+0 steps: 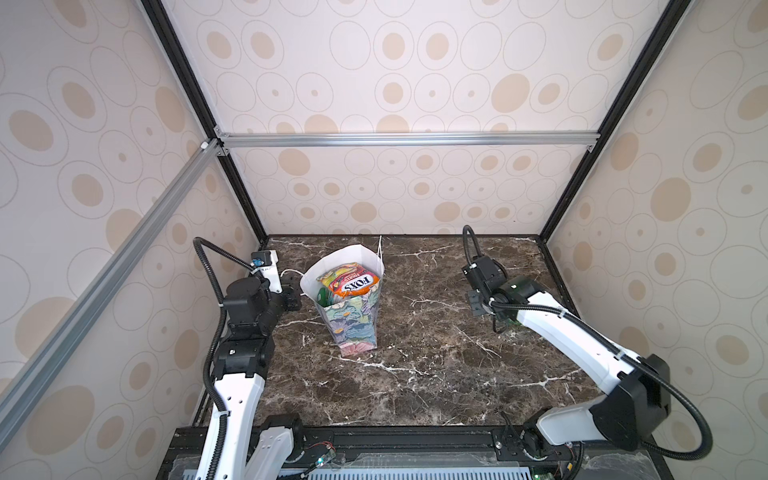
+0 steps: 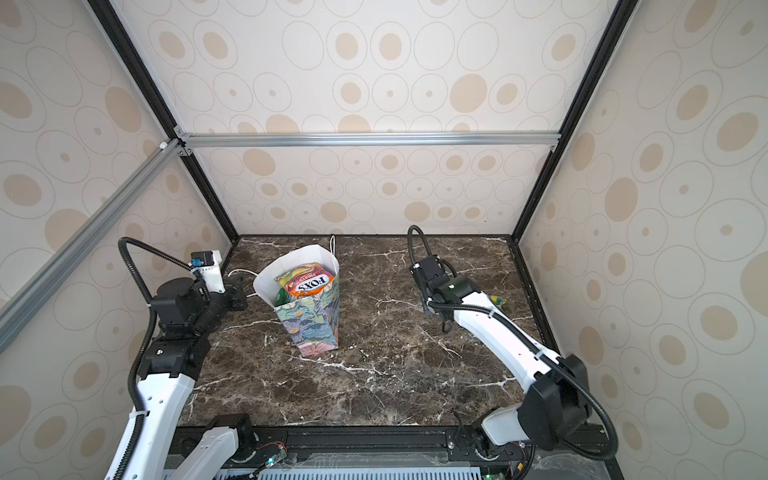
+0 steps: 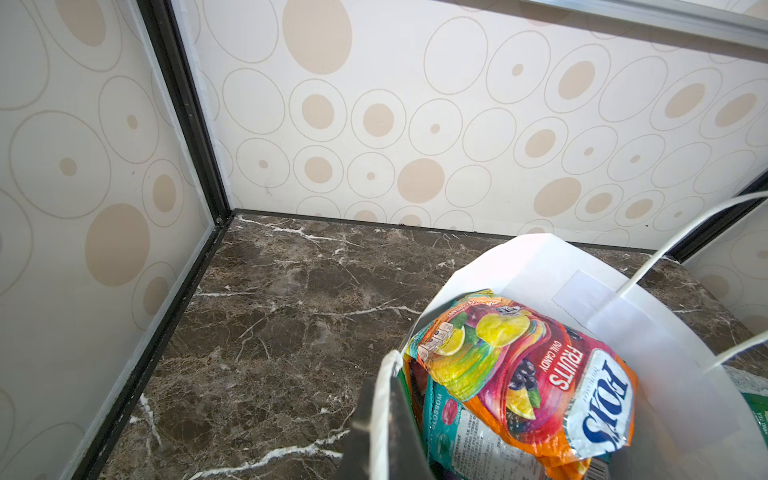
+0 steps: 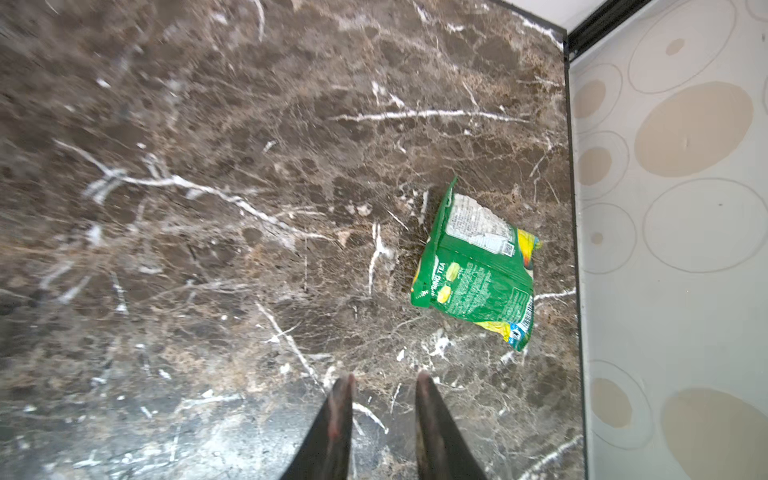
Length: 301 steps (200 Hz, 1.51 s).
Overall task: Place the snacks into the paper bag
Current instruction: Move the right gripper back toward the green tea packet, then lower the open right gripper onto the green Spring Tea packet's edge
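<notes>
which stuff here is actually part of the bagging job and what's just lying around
Job: bag, held at its handle by the left gripper; fruits packet and teal packet inside it; green packet on the table; right gripper, open.
Not the job: table, walls, frame.

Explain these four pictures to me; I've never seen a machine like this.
The left arm and right arm are robot arms at a marble table. The two wide pictures come from two cameras overhead. The other two come from a camera on each wrist. A paper bag stands on the table with snacks inside, a fruit packet on top. The left gripper is shut on the bag's handle. The right gripper is open and empty above the table. A green packet lies on the table beyond it, not yet bagged.
</notes>
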Each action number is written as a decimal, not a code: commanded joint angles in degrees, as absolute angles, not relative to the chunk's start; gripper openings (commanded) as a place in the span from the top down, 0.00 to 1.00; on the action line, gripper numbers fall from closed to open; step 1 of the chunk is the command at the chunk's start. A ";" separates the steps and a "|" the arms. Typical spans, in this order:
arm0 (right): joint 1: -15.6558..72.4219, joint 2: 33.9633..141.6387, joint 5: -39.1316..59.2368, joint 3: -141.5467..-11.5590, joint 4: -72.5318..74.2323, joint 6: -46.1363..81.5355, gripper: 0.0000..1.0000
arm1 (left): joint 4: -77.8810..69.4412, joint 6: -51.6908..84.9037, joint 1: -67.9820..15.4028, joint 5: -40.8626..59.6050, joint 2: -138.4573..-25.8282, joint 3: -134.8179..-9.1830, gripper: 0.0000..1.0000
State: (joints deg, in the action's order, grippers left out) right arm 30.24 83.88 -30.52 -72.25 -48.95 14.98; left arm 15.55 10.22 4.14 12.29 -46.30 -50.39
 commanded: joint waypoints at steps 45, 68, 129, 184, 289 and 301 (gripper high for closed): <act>29.55 94.72 -39.28 -76.76 -54.32 12.70 0.72 | 15.38 9.19 4.48 12.09 -46.14 -51.23 0.99; 28.48 96.65 -38.93 -76.60 -52.77 11.57 0.71 | 15.31 9.18 4.48 12.15 -46.14 -51.15 0.99; 24.10 103.01 -36.88 -75.57 -49.00 8.54 0.70 | 15.25 9.31 4.48 12.40 -46.14 -51.16 0.99; 21.59 106.37 -37.44 -75.98 -46.06 6.11 0.66 | 15.24 9.32 4.46 12.50 -46.41 -51.24 1.00; 20.55 110.57 -41.40 -74.49 -42.75 2.95 0.58 | 15.22 9.25 4.50 12.41 -46.23 -51.17 1.00; 20.52 110.65 -41.60 -74.05 -42.46 2.81 0.57 | 15.25 9.25 4.48 12.47 -46.18 -51.16 1.00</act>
State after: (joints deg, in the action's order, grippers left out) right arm 20.56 109.62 -39.97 -75.07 -43.40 3.73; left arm 15.55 10.22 4.14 12.34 -46.50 -50.39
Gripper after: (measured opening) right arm 0.426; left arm 0.048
